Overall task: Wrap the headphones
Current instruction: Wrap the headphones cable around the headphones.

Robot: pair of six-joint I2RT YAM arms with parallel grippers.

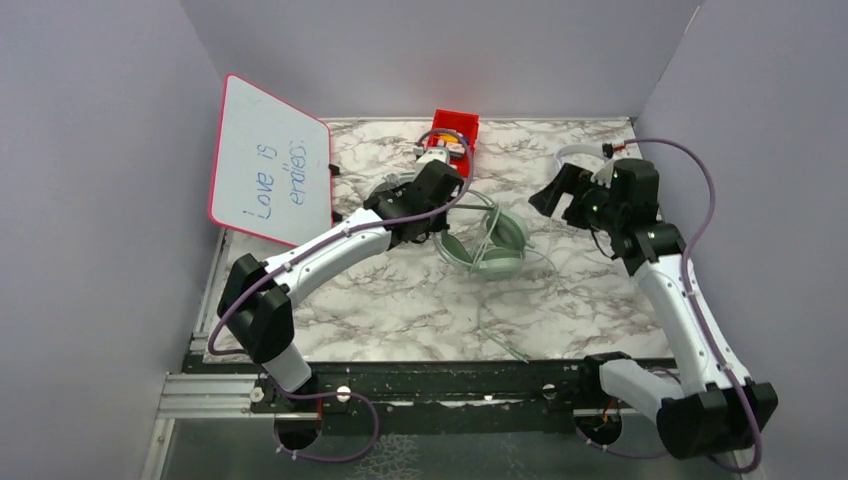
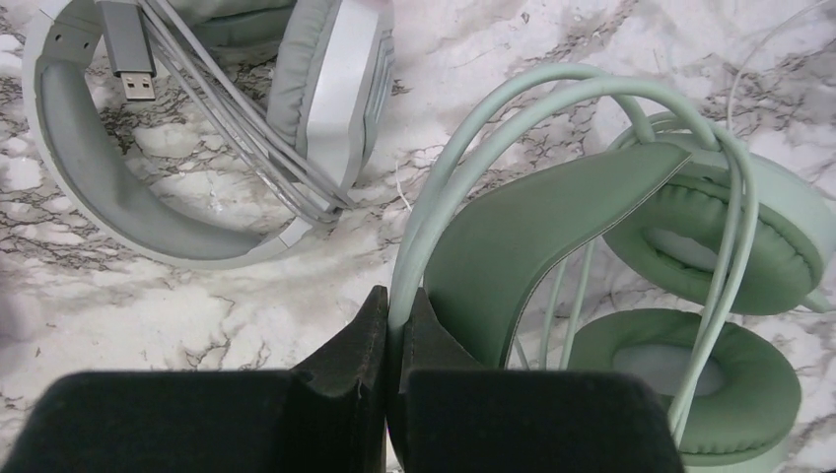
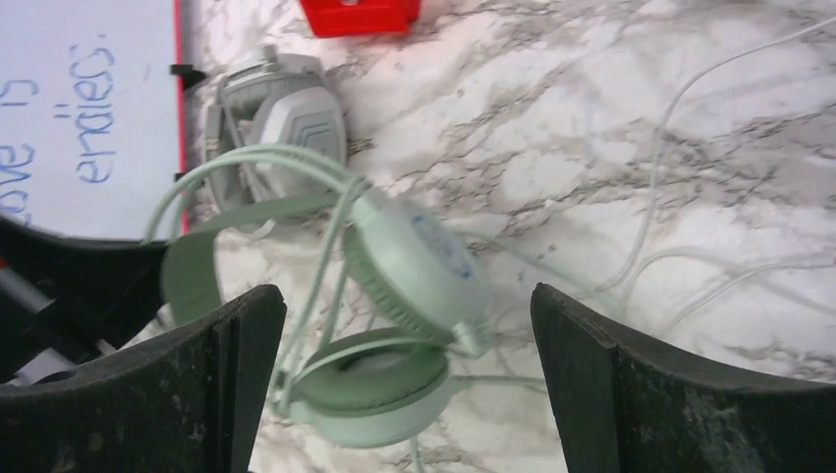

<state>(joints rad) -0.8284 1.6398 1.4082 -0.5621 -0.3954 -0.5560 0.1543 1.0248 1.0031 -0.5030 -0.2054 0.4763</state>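
Observation:
The mint-green headphones are held up over the table's middle, earcups at the right in the left wrist view. My left gripper is shut on their thin mint wire headband. Their thin cable trails loose toward the front edge. The grey-white headphones lie just left of them, with cable and USB plug bundled across them; my left arm mostly hides them in the top view. My right gripper is open and empty, hovering above and to the right of the mint headphones. The small white headphones sit at the back right, partly behind my right arm.
A red-framed whiteboard leans against the left wall. A red box stands at the back middle. Grey walls close in the left, back and right. Loose cable loops lie on the marble to the right of the mint headphones.

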